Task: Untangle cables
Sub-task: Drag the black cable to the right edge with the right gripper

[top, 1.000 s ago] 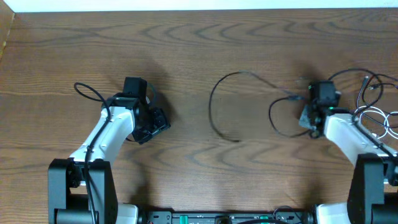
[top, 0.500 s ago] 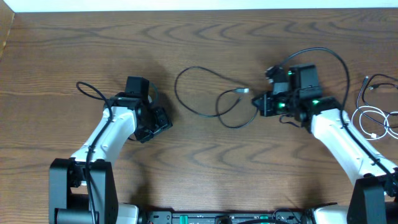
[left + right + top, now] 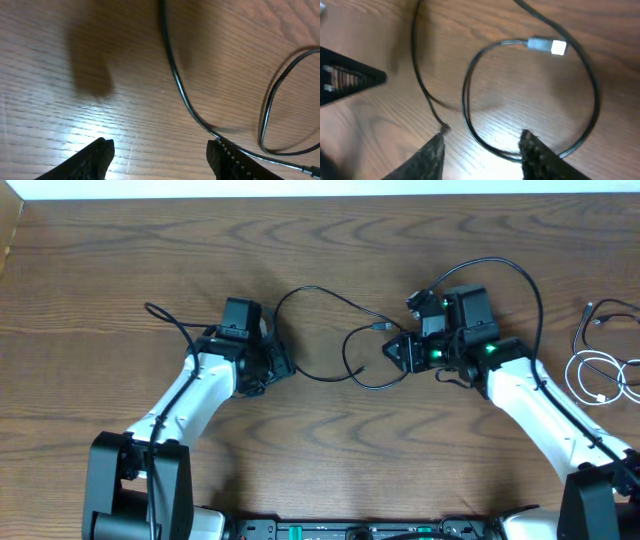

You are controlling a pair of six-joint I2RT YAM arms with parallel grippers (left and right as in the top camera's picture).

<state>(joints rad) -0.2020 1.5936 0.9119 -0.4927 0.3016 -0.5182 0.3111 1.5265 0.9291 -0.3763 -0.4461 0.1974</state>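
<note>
— What is sitting on the wooden table (image 3: 120, 250)?
— Two arms are reaching in: the left arm (image 3: 185, 395) from 7 o'clock, the right arm (image 3: 540, 405) from 4 o'clock.
— How are the grippers standing?
— The left gripper (image 3: 160, 150) is hovering with its fingers spread and nothing between them. The right gripper (image 3: 482, 145) is only partly open, gripping nothing.
— And the cables?
— The black cable (image 3: 310, 288) is lying near the table's centre, looping between the two grippers. In the left wrist view it is running just past one fingertip; in the right wrist view its loop is passing under the fingertips. The white cable (image 3: 572, 365) is lying coiled at 3 o'clock, well apart.
— Any plug showing?
— The black cable's plug (image 3: 547, 46) is lying on the edge of the loop, toward the 12 o'clock side.
</note>
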